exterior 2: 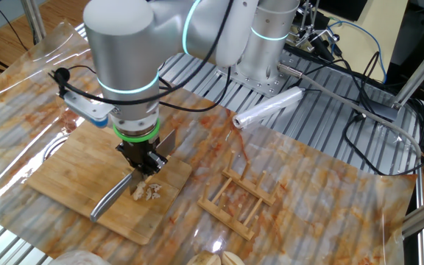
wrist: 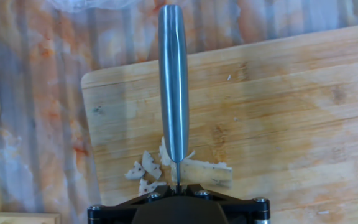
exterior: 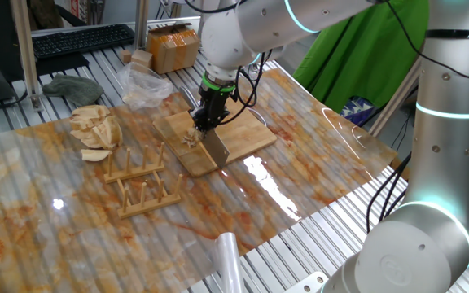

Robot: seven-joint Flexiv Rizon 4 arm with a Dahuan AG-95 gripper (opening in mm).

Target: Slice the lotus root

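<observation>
My gripper (wrist: 177,185) is shut on the cleaver, whose grey handle (wrist: 173,81) points away along the wooden cutting board (wrist: 291,99). The blade edge stands down into the lotus root (wrist: 207,173), a small pale chunk on the board. Several thin pale slices (wrist: 146,168) lie just left of the blade. In one fixed view the gripper (exterior: 204,122) stands over the board (exterior: 243,134) with the blade (exterior: 216,148) below it and slices (exterior: 189,140) beside it. In the other fixed view the gripper (exterior 2: 146,163) holds the cleaver (exterior 2: 112,199) over slices (exterior 2: 149,192).
A heap of pale beige wedges (exterior: 94,129) lies left of the board. A wooden rack stands in front of it. A plastic bag (exterior: 143,85) and a cardboard box (exterior: 172,46) are behind. A plastic-wrap roll (exterior 2: 267,109) lies near the arm's base.
</observation>
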